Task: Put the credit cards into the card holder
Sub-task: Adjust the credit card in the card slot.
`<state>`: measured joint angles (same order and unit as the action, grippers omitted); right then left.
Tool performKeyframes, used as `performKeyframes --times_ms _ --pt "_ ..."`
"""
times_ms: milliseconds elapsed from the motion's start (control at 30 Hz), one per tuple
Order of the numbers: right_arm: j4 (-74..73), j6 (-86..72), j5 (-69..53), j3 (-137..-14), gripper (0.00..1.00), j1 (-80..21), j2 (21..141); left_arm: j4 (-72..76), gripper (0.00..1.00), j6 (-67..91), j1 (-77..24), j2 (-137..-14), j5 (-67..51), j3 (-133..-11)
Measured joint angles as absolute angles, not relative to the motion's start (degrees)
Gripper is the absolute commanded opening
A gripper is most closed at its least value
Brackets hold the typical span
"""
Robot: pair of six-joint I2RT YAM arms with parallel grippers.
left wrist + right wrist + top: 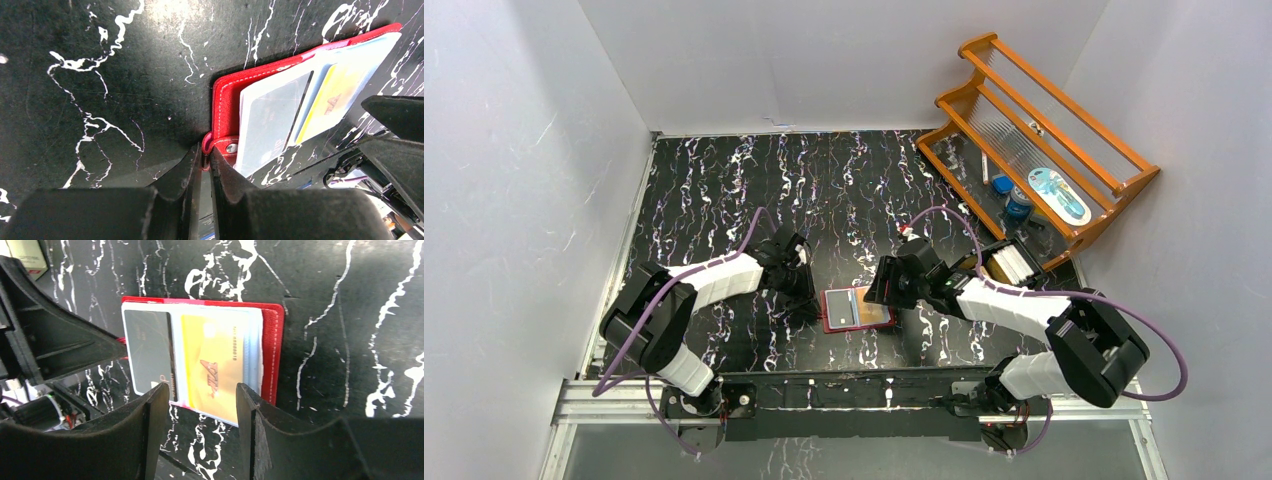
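Note:
The card holder (pixel 857 310) lies open on the black marbled table, a dark red case (pixel 222 100) with clear pockets. An orange credit card (pixel 215 370) and a grey credit card (pixel 147 350) sit in its pockets side by side, also seen from the left as the orange card (pixel 332 102) and the grey card (pixel 272 115). My left gripper (pixel 206 152) is shut on the holder's red snap tab at its left edge (pixel 809 300). My right gripper (pixel 202 395) stands open at the holder's right side (pixel 886 290), its fingers just off the orange card's edge, holding nothing.
A wooden rack (pixel 1044 130) with small items stands at the back right. A black box (pixel 1009 262) with white contents sits beside the right arm. White walls close in the table on three sides.

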<state>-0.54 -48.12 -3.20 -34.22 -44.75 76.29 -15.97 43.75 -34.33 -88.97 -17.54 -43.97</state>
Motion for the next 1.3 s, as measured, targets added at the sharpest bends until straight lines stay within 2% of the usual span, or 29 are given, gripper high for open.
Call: performKeyframes --times_ms 333,700,1300 --pt "-3.3 -45.9 0.0 -34.3 0.61 -44.7 76.4 -15.6 0.08 44.0 -34.3 -89.0 -17.8 -43.9" --pt "-2.4 -45.9 -1.6 -34.3 0.57 -44.7 78.1 -15.1 0.09 44.1 -34.3 -89.0 -18.1 -43.6" --pt "-4.8 -44.8 -1.2 -37.2 0.60 -44.7 76.9 -15.0 0.09 44.1 -34.3 -89.0 -18.4 -43.6"
